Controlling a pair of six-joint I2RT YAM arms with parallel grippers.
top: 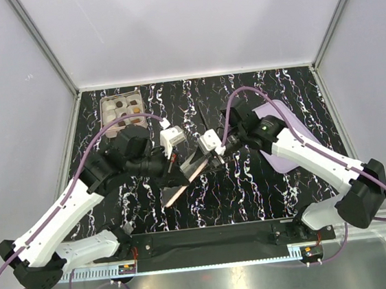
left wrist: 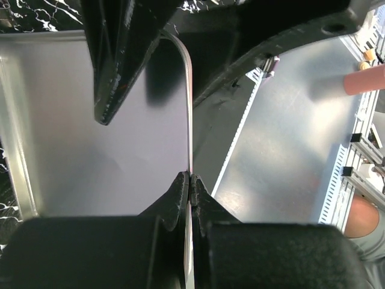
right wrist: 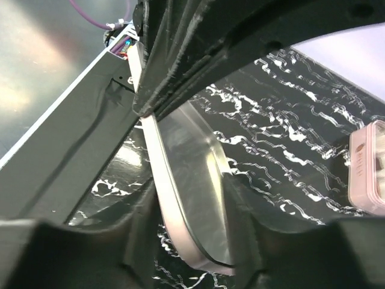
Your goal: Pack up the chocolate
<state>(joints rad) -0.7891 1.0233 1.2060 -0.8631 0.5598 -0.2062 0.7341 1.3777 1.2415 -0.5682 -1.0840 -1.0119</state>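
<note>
The chocolate (top: 136, 110) is a few small brown lumps in white paper cups inside a pink tray box (top: 105, 116) at the far left of the table. A pink tin lid with a shiny inside (top: 189, 173) hangs tilted above the table's middle, held at one end. My left gripper (top: 174, 164) is shut on the lid's thin rim; in the left wrist view the jaws (left wrist: 190, 178) pinch the rim beside the lid's inner face (left wrist: 90, 150). My right gripper (top: 216, 154) is closing on the far end; in the right wrist view the lid (right wrist: 192, 174) sits between its jaws (right wrist: 189, 211).
A lavender flat sheet or pouch (top: 284, 122) lies at the right, partly under my right arm. The tray box's end shows at the right edge of the right wrist view (right wrist: 370, 165). The black marbled table (top: 253, 193) ends at a metal rail (top: 210, 243) in front.
</note>
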